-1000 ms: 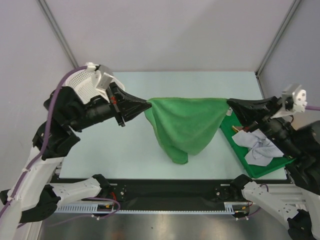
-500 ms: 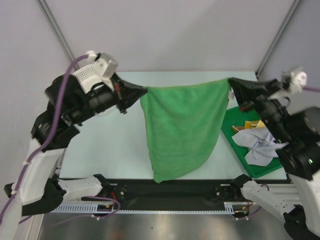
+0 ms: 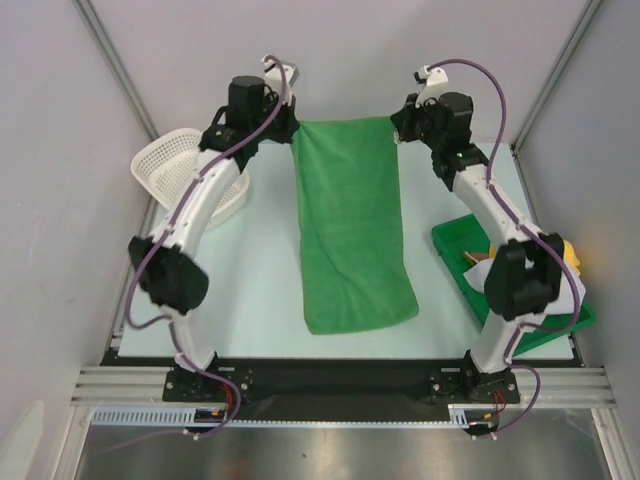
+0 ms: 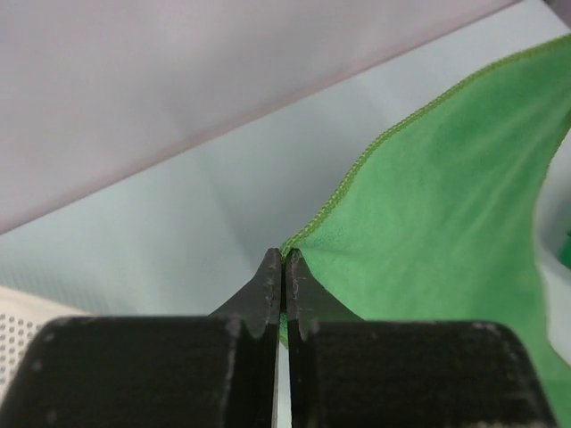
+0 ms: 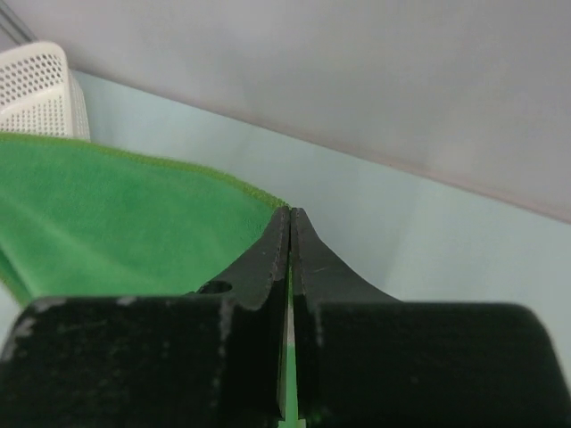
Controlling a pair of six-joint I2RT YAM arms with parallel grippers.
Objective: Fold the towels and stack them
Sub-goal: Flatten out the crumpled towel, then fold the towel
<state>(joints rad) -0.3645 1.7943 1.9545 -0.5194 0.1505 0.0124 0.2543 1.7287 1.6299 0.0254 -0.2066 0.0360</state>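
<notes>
- Green towel (image 3: 350, 230) runs lengthwise down the middle of the table (image 3: 250, 290), and its near hem lies flat towards the arm bases.
- Off to the right, the green tray (image 3: 450, 240) sits partly behind the right arm, with a pale cloth (image 3: 480, 262) just showing in it.
- Farther back on the left stands the white basket (image 3: 170, 165).
- At the far end, the left gripper (image 3: 290, 130) pinches the towel's far-left corner, fingers pressed tight on the hem.
- The right gripper (image 3: 398, 125) pinches the far-right corner the same way, and the far edge is stretched between the two.

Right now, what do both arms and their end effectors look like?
The left arm and right arm: white links, black joints, a purple cable looped alongside each. The left end effector and right end effector: matte black, tapering to thin, scuffed tips.
</notes>
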